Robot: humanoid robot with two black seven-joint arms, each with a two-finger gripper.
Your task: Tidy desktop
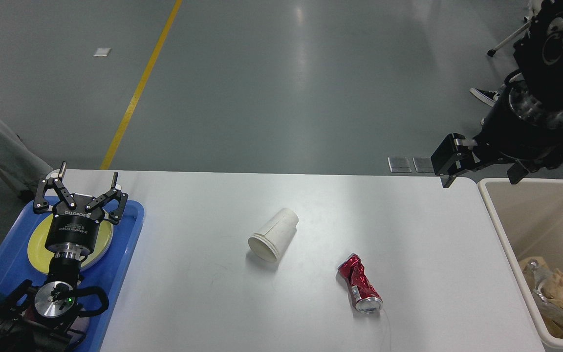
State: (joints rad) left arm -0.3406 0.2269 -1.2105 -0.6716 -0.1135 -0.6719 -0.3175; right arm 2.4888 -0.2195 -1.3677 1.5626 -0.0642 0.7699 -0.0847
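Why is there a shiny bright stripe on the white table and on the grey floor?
Head view: ceiling lights bounce off smooth surfaces, so a pale band of glare runs down the glossy grey floor and across the wide white desktop. The tipped white paper cup and the crushed red metal can cast only soft, faint shadows. Everything looks sharp, not blurry.

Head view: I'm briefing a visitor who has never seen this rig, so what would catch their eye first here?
Probably the crushed red can lying on its side toward the near right of the white desktop, with a tipped-over white paper cup near the middle. Next, the left gripper, fingers spread, over a yellow plate in the blue tray at the left edge. At far right, a beige bin already holds crumpled trash.
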